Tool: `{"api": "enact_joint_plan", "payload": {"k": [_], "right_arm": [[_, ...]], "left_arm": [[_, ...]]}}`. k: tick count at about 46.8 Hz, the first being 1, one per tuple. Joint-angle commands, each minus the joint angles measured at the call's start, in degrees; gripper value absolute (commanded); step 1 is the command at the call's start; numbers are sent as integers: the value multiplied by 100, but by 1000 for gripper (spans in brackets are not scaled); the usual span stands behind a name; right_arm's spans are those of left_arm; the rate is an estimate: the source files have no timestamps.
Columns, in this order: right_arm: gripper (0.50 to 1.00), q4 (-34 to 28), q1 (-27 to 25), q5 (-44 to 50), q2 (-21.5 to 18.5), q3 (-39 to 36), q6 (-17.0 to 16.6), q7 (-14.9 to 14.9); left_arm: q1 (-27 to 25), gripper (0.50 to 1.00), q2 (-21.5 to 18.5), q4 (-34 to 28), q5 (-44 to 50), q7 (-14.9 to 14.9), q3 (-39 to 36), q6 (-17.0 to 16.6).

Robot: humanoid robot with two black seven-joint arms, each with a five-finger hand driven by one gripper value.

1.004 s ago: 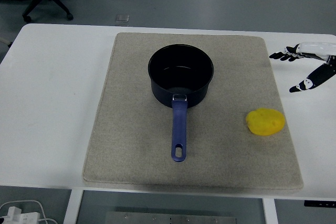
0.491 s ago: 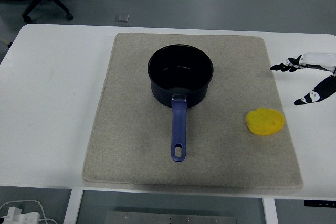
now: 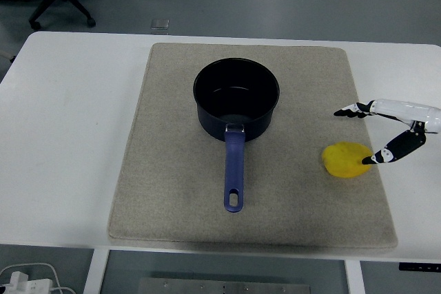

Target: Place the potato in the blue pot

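One potato (image 3: 348, 160) on mat, right hand (image 3: 386, 130) spread beside it (thumb tip touching)

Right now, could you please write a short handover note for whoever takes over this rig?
Right hand: open, fingers spread, thumb tip at the potato's right edge, nothing gripped.
Left hand: out of view.
Potato: lying on the beige mat, right of the blue pot.
Blue pot: upright and empty at the mat's centre, handle pointing toward the near edge.
Done: the approach only.
Left: grasp the potato, lift it, carry it left and drop it into the pot.
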State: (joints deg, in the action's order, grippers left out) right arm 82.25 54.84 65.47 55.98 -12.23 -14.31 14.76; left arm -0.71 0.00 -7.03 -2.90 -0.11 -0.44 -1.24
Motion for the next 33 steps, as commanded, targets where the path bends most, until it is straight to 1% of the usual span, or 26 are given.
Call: {"api": "enact_joint_plan", "payload": {"k": [1, 11, 22, 33], "right_arm": [[934, 1, -61, 1, -78, 1, 121, 0], [934, 1, -272, 167, -245, 36, 209, -8], [934, -7, -342, 212, -254, 36, 226, -8], [934, -51, -421, 247, -316, 150, 446, -8]], "left_arm": [[1, 996, 0, 0, 0, 3, 0, 1], [1, 996, 0, 0, 0, 3, 0, 1], [1, 996, 0, 0, 0, 3, 0, 1], [1, 996, 0, 0, 0, 3, 0, 1]]}}
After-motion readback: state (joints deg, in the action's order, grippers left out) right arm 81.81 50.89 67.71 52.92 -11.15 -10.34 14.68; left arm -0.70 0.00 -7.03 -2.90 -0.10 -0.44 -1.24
